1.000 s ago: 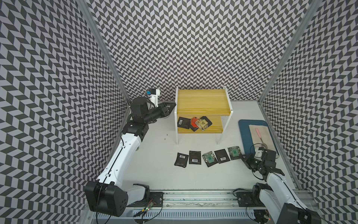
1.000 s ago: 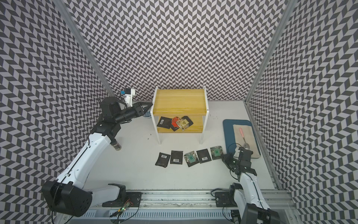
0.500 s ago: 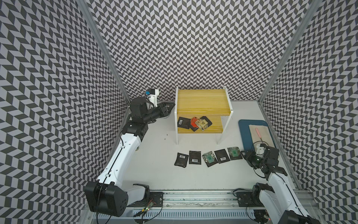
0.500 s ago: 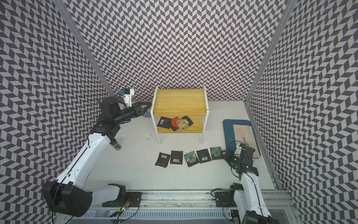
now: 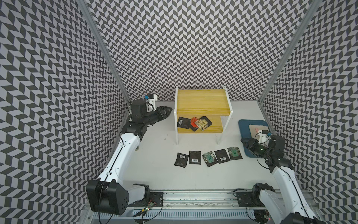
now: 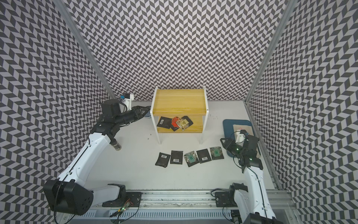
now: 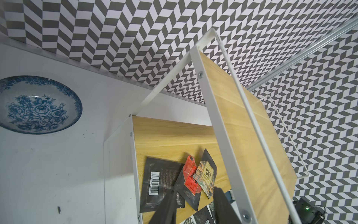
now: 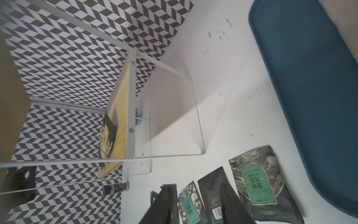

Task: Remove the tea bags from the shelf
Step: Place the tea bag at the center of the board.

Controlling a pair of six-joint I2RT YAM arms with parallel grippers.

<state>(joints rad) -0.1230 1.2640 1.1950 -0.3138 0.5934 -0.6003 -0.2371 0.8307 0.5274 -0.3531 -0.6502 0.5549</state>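
Workspace: a white table (image 5: 155, 170) with the shelf (image 5: 201, 100) at its back, two yellow boards stepped in thin white frames. The upper board is bare.

The left gripper (image 5: 169, 111) points at the shelf from just outside its left frame. In the left wrist view its jaws stand narrowly apart with nothing between them. The right gripper (image 5: 243, 141) hangs low near the blue tray (image 5: 244, 127), jaws also parted and empty.

The tea bags (image 5: 194, 124) are split. About four overlap in a heap on the lower board, and five lie in a row (image 5: 208, 158) on the table in front of the shelf.

The step in hand is judged to be the left arm's reach for another sachet. It would go best under the upper board and clear of the white upright. The pinch belongs on a free edge or lifted corner, since flat sachets give little to grip and a pull may drag neighbours along.

The black sachet (image 7: 158, 182) nearest the gripper, with a white barcode label, looks the easiest. Beside it overlap an orange-red sachet (image 7: 190, 179) and a tan printed one (image 7: 206, 173). All are small, flat and square; two in the row show green labels.
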